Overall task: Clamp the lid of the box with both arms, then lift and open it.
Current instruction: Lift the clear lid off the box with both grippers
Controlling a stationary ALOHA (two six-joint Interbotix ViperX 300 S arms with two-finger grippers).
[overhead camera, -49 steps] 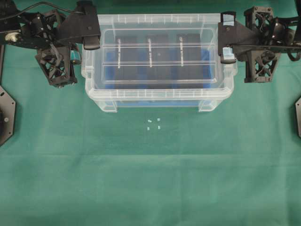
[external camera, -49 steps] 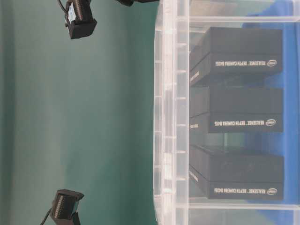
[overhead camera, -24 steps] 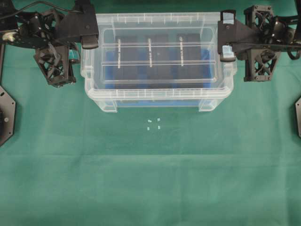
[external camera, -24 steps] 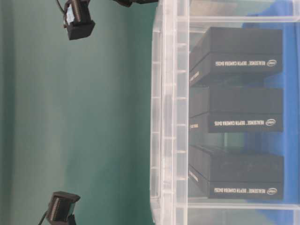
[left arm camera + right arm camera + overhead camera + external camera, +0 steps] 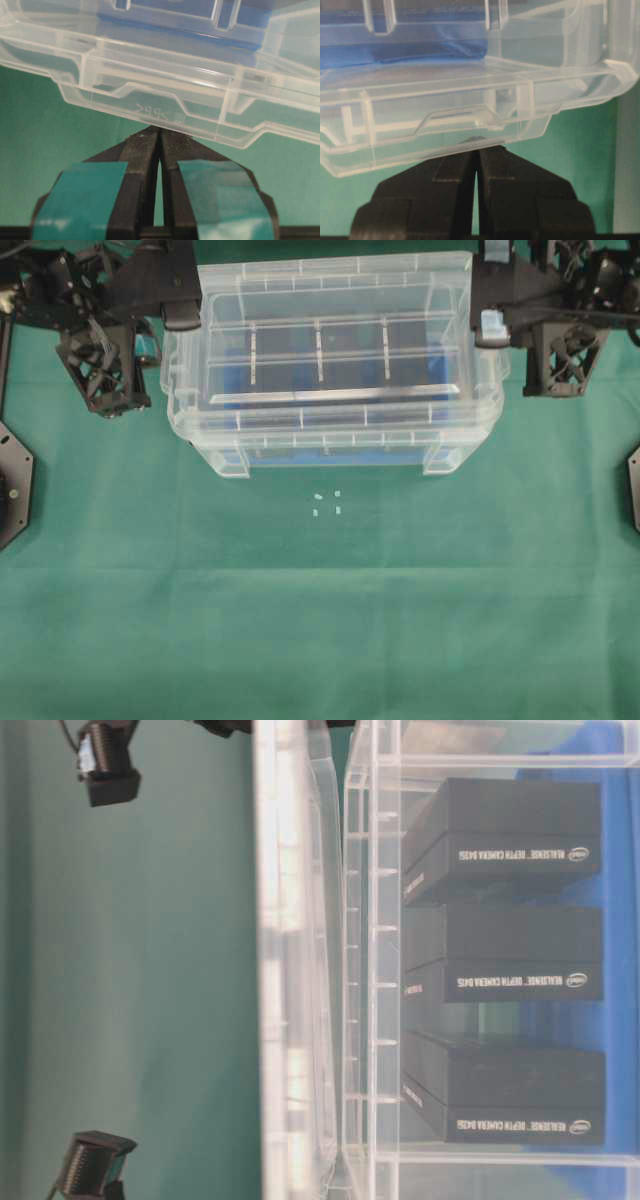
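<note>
The left claw (image 5: pixel 160 137) and the right claw (image 5: pixel 476 145) each pinch an end edge of the lid (image 5: pixel 335 340), jaws nearly closed. It hangs above the box (image 5: pixel 440 445) on the green tabletop (image 5: pixel 320 620)

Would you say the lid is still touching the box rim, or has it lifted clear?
Apart along the near side. The table-level view shows green cloth between the lid and the box rim. The far edge is not shown.

left gripper (image 5: pixel 160 137) jaws pinched | right gripper (image 5: pixel 476 145) jaws pinched
</note>
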